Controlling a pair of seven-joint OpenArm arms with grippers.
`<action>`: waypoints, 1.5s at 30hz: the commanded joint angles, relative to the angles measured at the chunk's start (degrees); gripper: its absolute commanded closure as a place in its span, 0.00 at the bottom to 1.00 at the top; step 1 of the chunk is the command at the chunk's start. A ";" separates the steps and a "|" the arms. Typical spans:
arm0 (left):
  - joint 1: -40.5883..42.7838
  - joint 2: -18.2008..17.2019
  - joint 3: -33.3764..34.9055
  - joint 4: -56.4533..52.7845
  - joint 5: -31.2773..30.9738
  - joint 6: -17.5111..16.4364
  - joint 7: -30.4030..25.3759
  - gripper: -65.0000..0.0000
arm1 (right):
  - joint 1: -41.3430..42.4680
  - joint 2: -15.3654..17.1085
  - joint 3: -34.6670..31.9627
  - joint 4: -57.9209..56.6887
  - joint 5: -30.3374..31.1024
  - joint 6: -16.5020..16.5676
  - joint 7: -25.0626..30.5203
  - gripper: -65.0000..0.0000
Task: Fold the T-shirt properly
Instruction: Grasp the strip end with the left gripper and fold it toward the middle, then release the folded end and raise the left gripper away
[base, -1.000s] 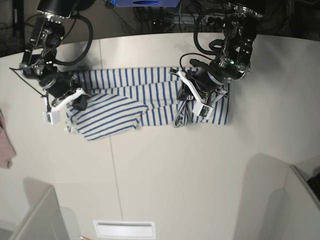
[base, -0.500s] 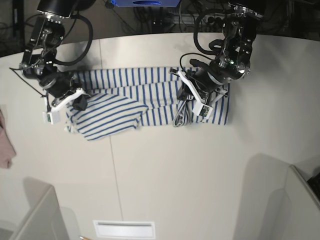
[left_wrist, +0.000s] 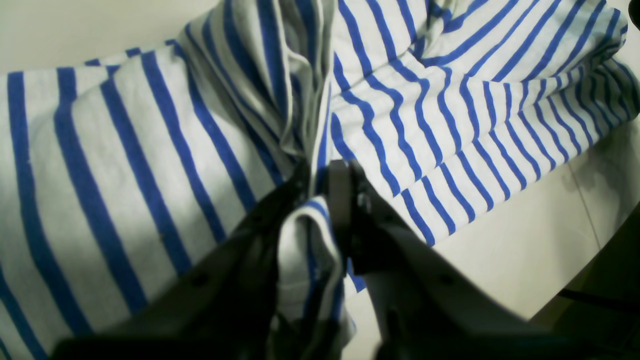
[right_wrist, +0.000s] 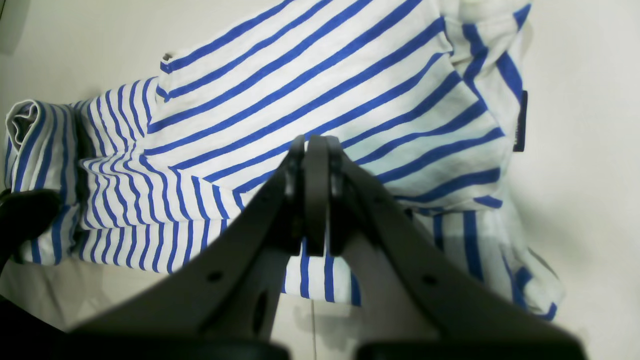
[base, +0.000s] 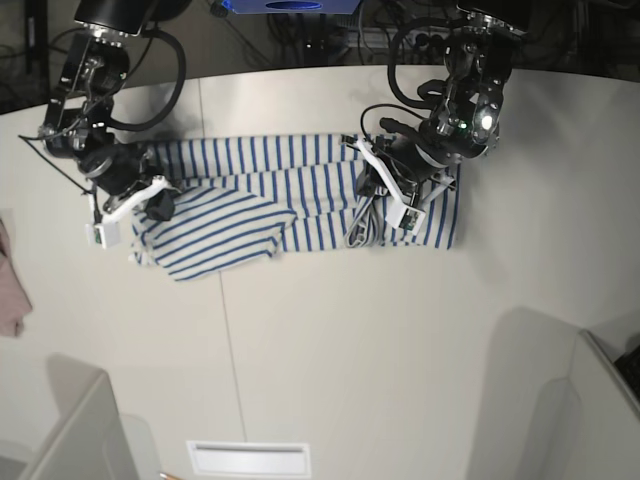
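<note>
- White cotton with thin blue stripes: one T-shirt (base: 250, 195) lies partly folded across the far half of the table (base: 330, 350), which serves as the landmark here.
- Two grippers work on it. The left gripper (left_wrist: 320, 187) sits at the shirt's bunched end on the base view's right, its jaws clamped on a ridge of striped fabric.
- The right gripper (right_wrist: 312, 150) is at the shirt's other end, fingers pressed together; whether any cloth is caught between them cannot be told.
- One dark neck tag (right_wrist: 521, 120) shows at the shirt's edge in the right wrist view.
- One pinkish cloth (base: 10, 290) lies at the table's edge, well apart from the shirt.
- The table is pale, smooth and matte, with a curved far rim and one thin seam running across it.
- Beyond the table's far edge the room is dark, with black cables.
- The fabric is soft and creased, rolled at one end.
</note>
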 joint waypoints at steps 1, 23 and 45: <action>-0.48 0.02 -0.16 0.85 -0.69 -0.19 -1.12 0.97 | 0.57 0.50 0.07 1.12 0.77 0.23 0.99 1.00; -0.39 1.42 2.75 7.27 -1.30 -0.27 -1.12 0.39 | 0.75 0.33 0.07 0.86 0.77 0.23 1.07 1.00; 1.98 1.25 -24.95 7.09 -1.30 -0.62 -1.47 1.00 | 2.60 -2.57 -0.02 0.77 0.77 0.23 0.90 1.00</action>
